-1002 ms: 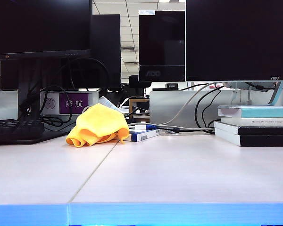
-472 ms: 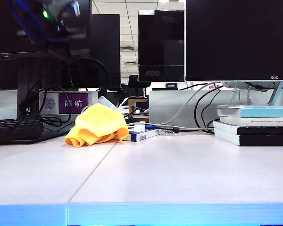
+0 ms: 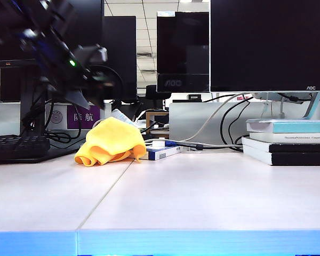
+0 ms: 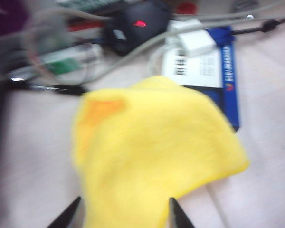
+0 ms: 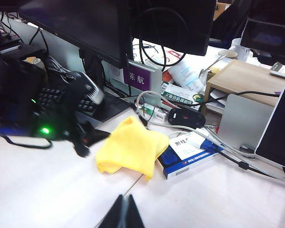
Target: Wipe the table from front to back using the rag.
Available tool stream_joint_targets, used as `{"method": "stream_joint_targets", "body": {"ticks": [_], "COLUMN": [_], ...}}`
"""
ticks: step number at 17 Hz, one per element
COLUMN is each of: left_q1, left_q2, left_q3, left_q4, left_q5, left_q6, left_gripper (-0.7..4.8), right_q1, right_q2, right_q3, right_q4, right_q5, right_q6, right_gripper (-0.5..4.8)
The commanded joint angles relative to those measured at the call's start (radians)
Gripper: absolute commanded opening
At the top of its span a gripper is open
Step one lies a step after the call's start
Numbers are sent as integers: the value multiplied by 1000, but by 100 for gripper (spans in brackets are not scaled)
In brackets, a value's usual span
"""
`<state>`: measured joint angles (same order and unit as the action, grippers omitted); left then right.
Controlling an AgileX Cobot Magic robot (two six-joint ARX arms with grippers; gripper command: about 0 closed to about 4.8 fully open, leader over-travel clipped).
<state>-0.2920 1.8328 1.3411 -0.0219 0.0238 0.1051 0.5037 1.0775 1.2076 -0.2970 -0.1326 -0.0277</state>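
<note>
While the left arm hangs over the far-left clutter, nothing is wiped yet.

Table [image 3: 202, 197]: wide, pale, bare thru the near half; blue front edge.

Left gripper [image 4: 123, 216]: above the rag, no contact; jaws apart, a tip on each side of the near fold. Blurred in ext view [image 3: 77, 90].

Right gripper [image 5: 124, 213]: high over the near table, well apart from the rag; tips pressed together, nothing held.

Rag [image 3: 111, 142]: yellow heap, far left by the seam, touching a blue-and-white box [image 5: 190, 154].

Doing it well: drop straight onto the bunched crown, pinch plenty of cloth, steer clear of box & cables [image 5: 218, 142]. Wiping front to back prob means carrying it to the near edge first.

Hard to see: left wrist view smeared; only the tips show.
</note>
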Motion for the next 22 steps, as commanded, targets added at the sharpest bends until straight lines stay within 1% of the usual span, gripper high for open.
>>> {"method": "stream_joint_targets", "body": {"ticks": [1,2,4,5,6,7,8,9,11,12,13,15,16,17,18,19,20,21,22], "left_q1": [-6,-6,-6,-7,-7,-7,-7,-7,-7,-13,-14,-15,-15,-15,-15,-15,-15,-15,-15], "left_q2": [72,101,170,247,295,352,378,406,468,515,541,569,607,624,635,637,640,640,640], "left_q3": [4,4,5,35,92,184,224,267,361,415,430,431,436,436,438,438,440,440,440], "left_q4": [163,199,309,375,370,328,315,302,274,262,267,274,277,294,308,318,331,324,303], "left_q5": [2,2,-5,-29,-30,-32,-46,-69,-72,-72,-76,-76,-76,-76,-77,-84,-95,-95,-95], "left_q6": [-100,-121,-124,-124,-123,-119,-116,-116,-117,-117,-117,-117,-117,-118,-117,-117,-116,-116,-110], "left_gripper": [238,239,248,291,381,382,381,369,360,247,205,204,147,101,76,68,6,-7,-7], "right_q1": [0,0,0,0,0,0,0,0,0,0,0,0,0,0,0,0,0,0,0], "right_q2": [2,2,2,2,2,2,2,2,2,2,2,3,8,13,15,20,21,21,21], "right_q3": [6,6,6,6,6,6,6,6,6,6,6,6,6,6,6,6,6,6,6], "right_q4": [17,17,14,5,5,4,3,2,3,2,3,2,4,3,2,2,2,3,2], "right_q5": [-4,-3,-4,-4,-4,-4,-4,-4,-3,-3,-3,-3,-3,-3,-3,-4,-3,-3,-3], "right_q6": [1,1,1,2,2,1,2,2,1,1,1,1,1,1,1,1,1,1,1], "right_gripper": [-1,-1,-1,-1,-1,-1,-1,-1,-1,-1,-1,-1,-1,-1,-1,-1,-1,-1,-1]}}
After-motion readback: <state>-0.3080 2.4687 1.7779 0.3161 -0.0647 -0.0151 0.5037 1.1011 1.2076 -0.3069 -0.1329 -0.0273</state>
